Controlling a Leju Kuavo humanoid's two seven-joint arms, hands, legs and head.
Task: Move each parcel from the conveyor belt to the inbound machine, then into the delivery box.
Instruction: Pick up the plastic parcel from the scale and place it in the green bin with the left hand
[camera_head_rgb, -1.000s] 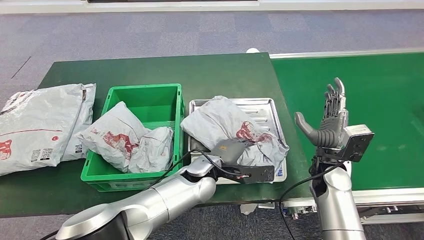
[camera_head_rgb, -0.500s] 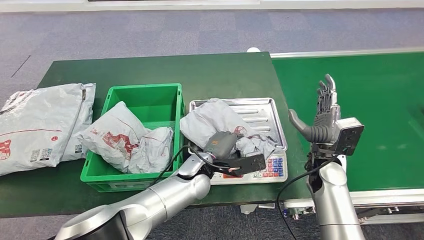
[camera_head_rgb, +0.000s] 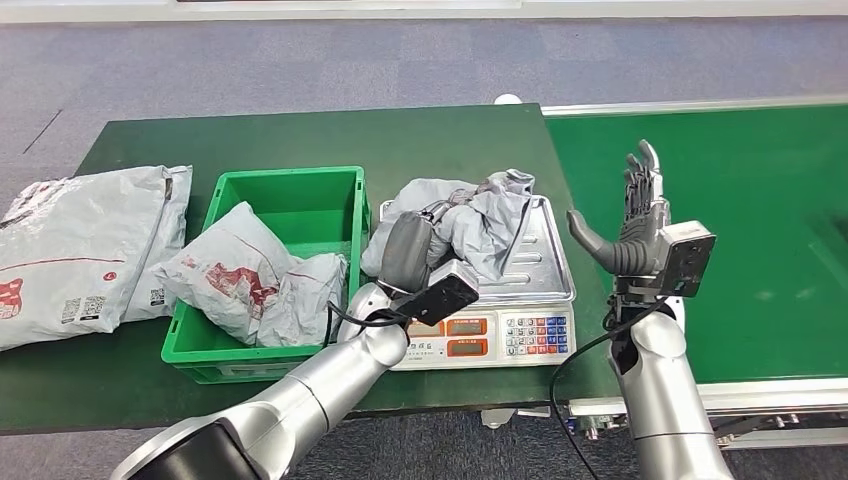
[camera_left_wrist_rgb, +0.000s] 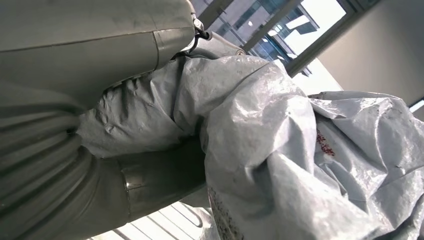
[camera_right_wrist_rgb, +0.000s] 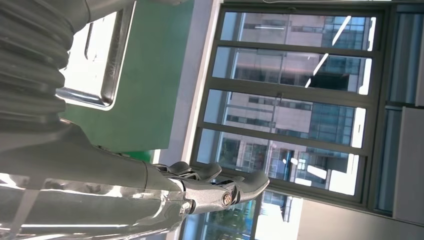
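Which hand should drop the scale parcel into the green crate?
Left. The left hand already grips the parcel above the scale tray, right beside the green crate. The right hand is open, raised near the conveyor belt.

Grey poly parcel w/ red print is hanging crumpled in left hand, lifted above steel pan of inbound scale, its lower folds trailing near pan. Green delivery box is sitting just left of scale, holding two more grey parcels. Green conveyor belt is lying right of table.
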